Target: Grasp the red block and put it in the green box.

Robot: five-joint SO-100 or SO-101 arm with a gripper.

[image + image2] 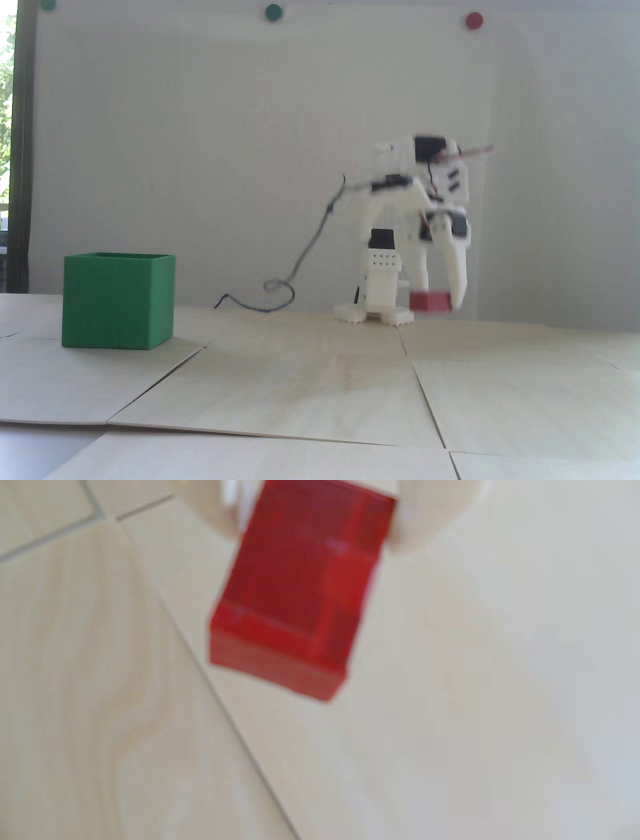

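- The white gripper points down, its jaws clamped on the red block, which it holds just clear of the pale wood table.
- In the wrist view the red block sits between two blurred white fingers at the top edge — bare wooden panels and their seams lie beneath it.
- The green box stands well apart to the gripper's left in the fixed view, open top up.
- Between them: the arm's own base just beside the block, and a dark cable looping onto the table — otherwise open boards.
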